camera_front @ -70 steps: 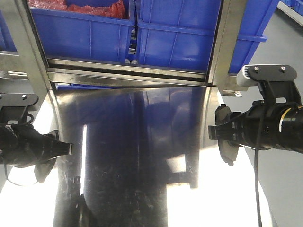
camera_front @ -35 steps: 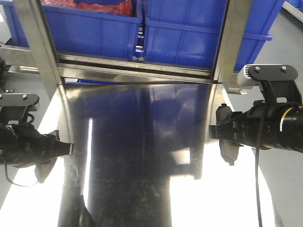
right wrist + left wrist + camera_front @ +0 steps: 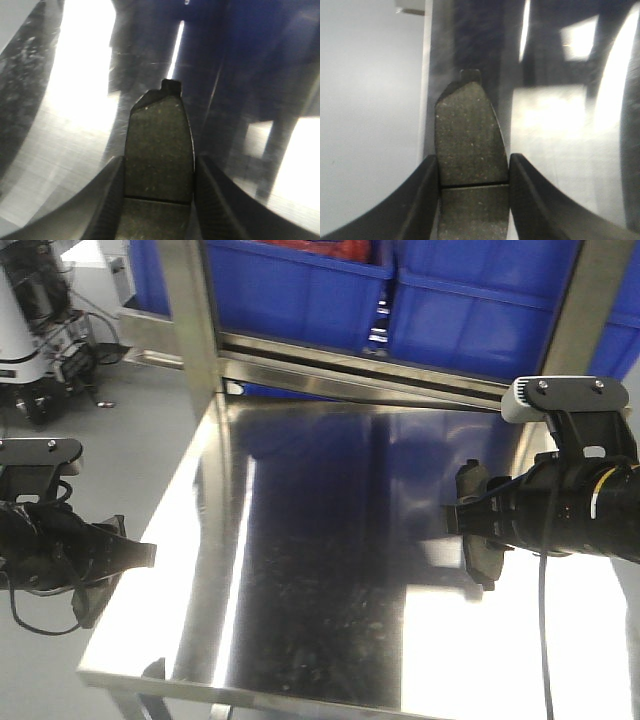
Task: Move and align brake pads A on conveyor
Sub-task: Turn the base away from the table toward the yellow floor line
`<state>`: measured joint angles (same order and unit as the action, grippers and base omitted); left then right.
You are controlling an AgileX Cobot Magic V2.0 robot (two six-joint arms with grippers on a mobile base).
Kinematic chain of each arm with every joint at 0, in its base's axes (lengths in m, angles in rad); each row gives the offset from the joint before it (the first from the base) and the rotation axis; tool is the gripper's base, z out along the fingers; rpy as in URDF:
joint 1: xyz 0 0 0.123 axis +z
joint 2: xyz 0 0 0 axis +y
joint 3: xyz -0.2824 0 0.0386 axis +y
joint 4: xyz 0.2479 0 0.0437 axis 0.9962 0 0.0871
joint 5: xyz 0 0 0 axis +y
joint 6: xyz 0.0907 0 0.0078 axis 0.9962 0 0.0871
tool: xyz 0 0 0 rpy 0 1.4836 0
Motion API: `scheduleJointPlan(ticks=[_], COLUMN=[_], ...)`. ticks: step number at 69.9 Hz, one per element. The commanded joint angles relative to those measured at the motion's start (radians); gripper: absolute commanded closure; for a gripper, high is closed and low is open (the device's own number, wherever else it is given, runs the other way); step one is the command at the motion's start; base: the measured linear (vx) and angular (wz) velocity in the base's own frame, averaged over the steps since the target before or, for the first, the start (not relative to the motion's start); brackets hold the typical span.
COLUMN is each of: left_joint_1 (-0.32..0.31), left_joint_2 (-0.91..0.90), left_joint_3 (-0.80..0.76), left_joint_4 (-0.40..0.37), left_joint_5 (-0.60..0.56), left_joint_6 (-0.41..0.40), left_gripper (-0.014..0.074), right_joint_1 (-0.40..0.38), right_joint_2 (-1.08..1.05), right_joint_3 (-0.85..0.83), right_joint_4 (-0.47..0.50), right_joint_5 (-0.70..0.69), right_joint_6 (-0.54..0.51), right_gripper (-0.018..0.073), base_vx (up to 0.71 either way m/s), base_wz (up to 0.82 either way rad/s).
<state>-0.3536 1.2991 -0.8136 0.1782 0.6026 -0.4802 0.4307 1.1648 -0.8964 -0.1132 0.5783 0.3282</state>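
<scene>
- Left gripper (image 3: 472, 167) is clamping first brake pad (image 3: 467, 127) by its edges, at left edge of steel table (image 3: 330, 540).
- Right gripper (image 3: 159, 172) is clamping second brake pad (image 3: 160, 135) above that table.
- Blue bins (image 3: 300, 290) are sitting beyond its far edge.

Shiny stainless-steel table (image 3: 330, 570), seen from my front camera.
I see its polished top mirroring the blue plastic bins (image 3: 300, 295) racked behind its far edge, with white glare along both sides.

My arms are at different heights, pointing inward. Left gripper (image 3: 143, 555) jaws clamp a brake pad (image 3: 469, 132); right gripper (image 3: 452, 520) jaws clamp another brake pad (image 3: 159, 145).
</scene>
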Motion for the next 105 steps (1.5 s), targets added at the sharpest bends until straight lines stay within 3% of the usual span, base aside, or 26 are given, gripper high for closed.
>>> scheduleJointPlan(ticks=[1, 105], left_joint_1=[-0.006, -0.006], left_joint_2=[-0.032, -0.032], left_joint_3=[-0.024, -0.024], left_joint_4=[0.008, 0.007], left_joint_5=[-0.051, -0.048], left_joint_6=[-0.001, -0.001], left_gripper=[0.0539, 0.0539], right_joint_1=[-0.002, -0.002], right_joint_2=[-0.024, -0.024], right_joint_3=[-0.031, -0.031], right_joint_4=[-0.008, -0.008], right_joint_5=[-0.073, -0.073], right_joint_6=[0.000, 0.000], right_gripper=[0.0468, 0.0465], base_vx=[-0.08, -0.04], base_wz=[0.36, 0.59])
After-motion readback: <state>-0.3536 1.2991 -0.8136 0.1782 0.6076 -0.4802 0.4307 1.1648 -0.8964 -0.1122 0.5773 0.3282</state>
